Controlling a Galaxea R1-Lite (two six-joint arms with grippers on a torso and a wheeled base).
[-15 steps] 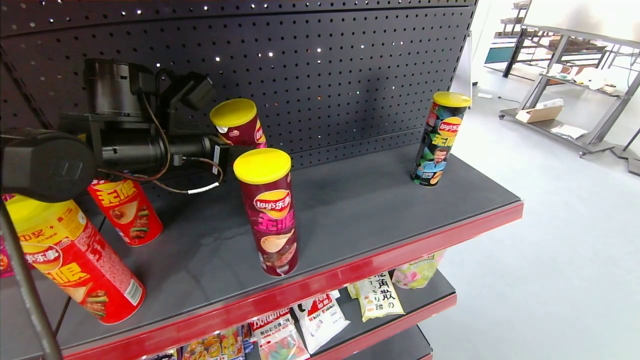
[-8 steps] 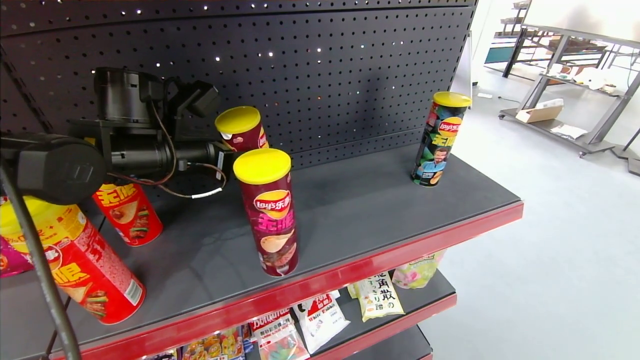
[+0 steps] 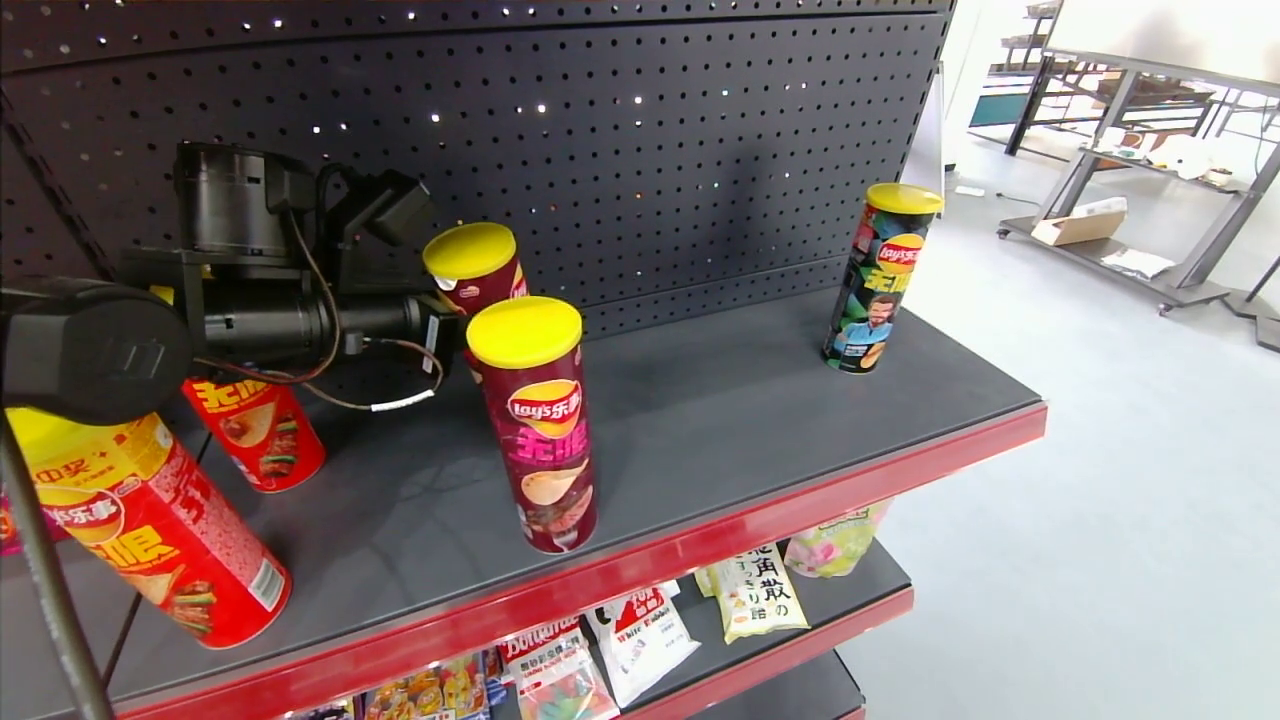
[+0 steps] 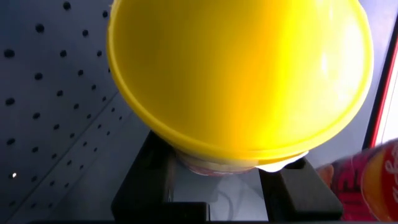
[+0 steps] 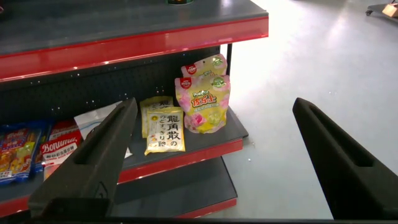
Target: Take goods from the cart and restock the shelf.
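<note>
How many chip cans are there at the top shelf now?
5. One can in the left gripper by the back panel; a maroon can at the front edge; a dark can far right; two red cans at left. The arm may hide more.

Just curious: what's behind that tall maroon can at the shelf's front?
A second maroon can, held in the left gripper, then the pegboard. Its lower half is hidden by the front can.

Left arm [image 3: 260, 310]: black, cylindrical joint housings, round end cap; brown cable [image 3: 400, 403] with white-sleeved section looped alongside. Right hand [image 5: 214, 106]: two black tapered fingers [image 5: 93, 162].
</note>
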